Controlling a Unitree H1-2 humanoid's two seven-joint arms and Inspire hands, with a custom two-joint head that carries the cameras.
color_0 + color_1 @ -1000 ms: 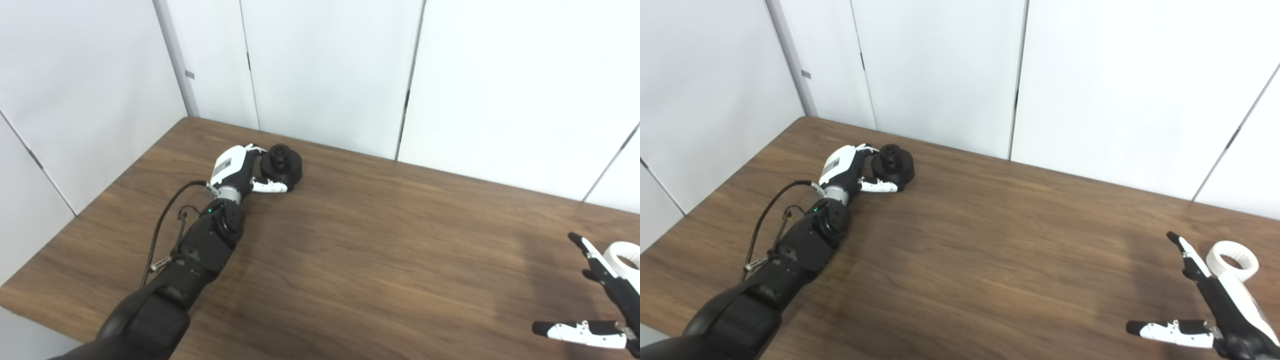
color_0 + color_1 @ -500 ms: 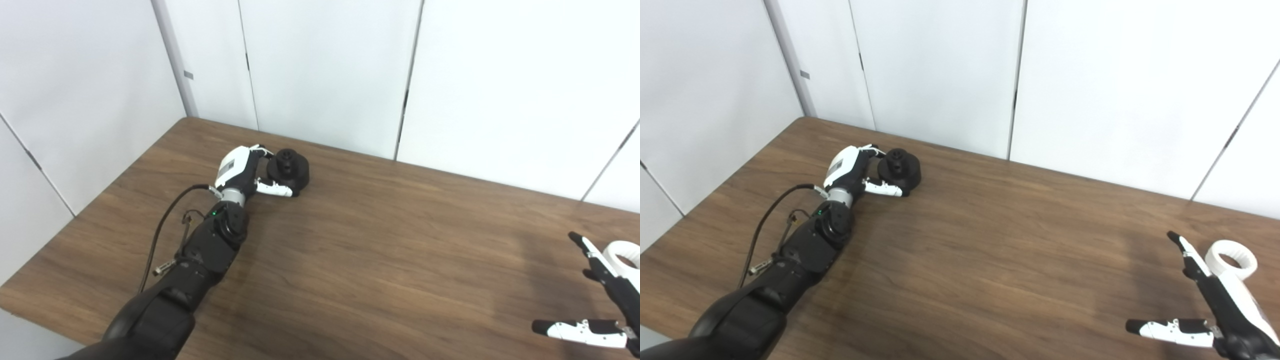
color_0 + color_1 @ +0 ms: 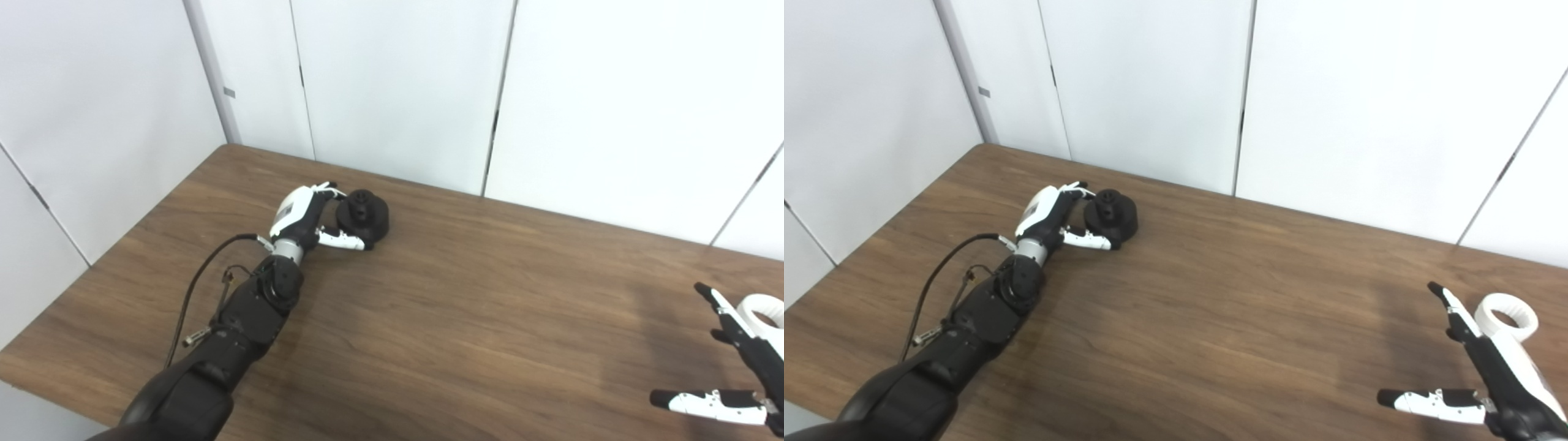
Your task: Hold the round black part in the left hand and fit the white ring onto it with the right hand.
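Left hand rests on the brown wood-grain table, its fingers and thumb closed around the round black plastic part, which sits on the table near the far edge. Right hand hovers spread wide at the table's near right corner, grasping nothing, just beside the white plastic ring lying flat. White panelled walls enclose the table. Count: one black part, one ring.
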